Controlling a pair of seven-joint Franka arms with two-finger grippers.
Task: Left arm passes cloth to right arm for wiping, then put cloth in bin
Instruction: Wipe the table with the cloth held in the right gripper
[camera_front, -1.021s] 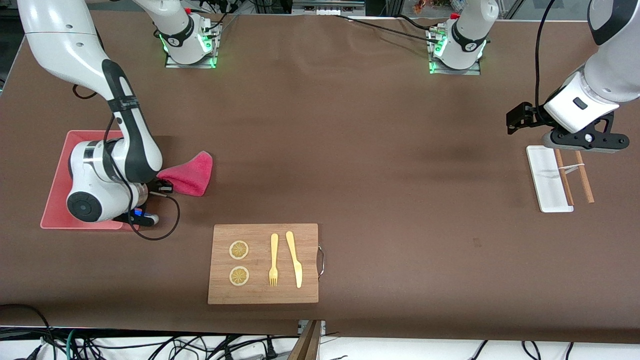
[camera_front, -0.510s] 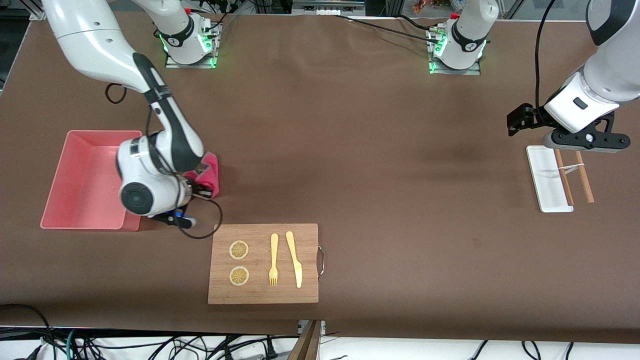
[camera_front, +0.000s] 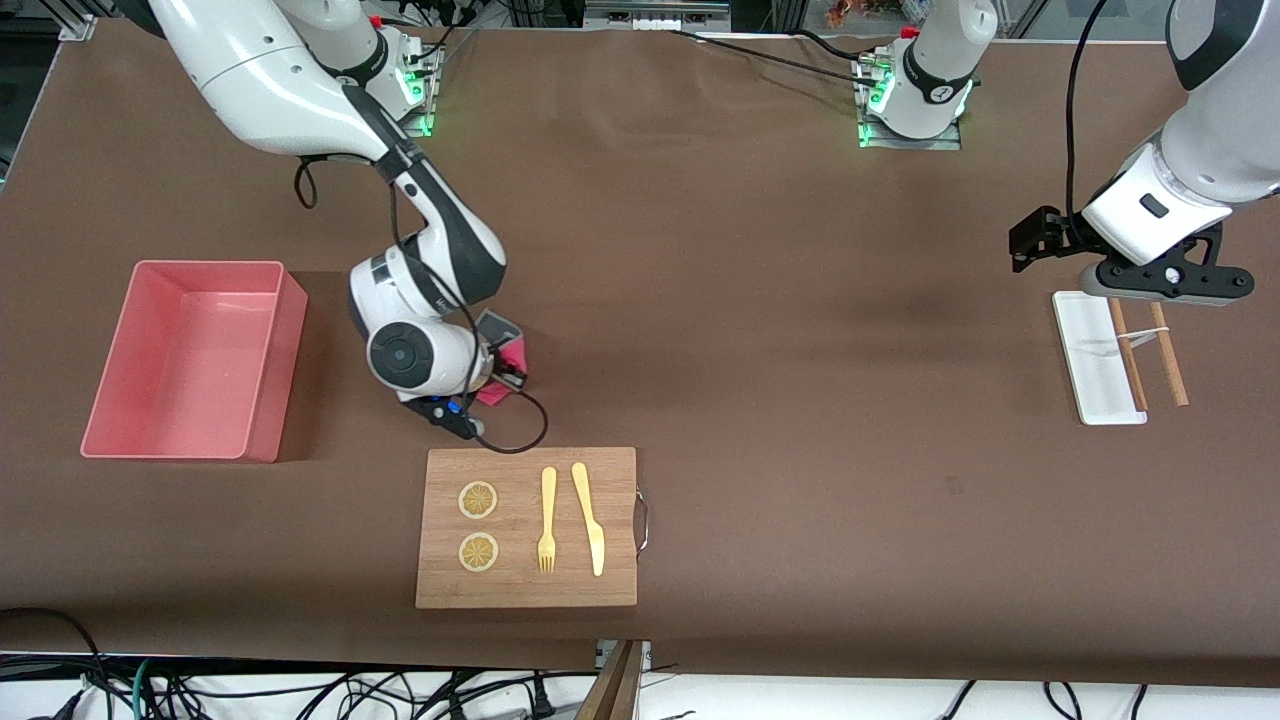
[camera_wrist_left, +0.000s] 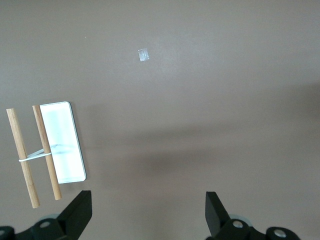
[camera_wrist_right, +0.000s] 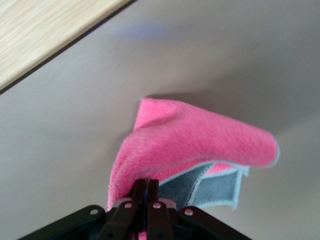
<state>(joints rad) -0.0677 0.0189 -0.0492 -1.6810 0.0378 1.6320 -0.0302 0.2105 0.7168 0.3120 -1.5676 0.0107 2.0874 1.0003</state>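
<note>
Currently wiping: right gripper (camera_front: 497, 375) clamped tight on cloth (camera_front: 512, 357), centre-left of front view, just above wooden board (camera_front: 527, 527). Recommend keeping cloth flat on counter (camera_front: 750, 400), strokes steady, clear of board. Left gripper (camera_front: 1035, 236) fully spread, holding nothing, waiting over white tray (camera_front: 1095, 358) at right edge. Bin (camera_front: 190, 360) at left, unfilled.
</note>
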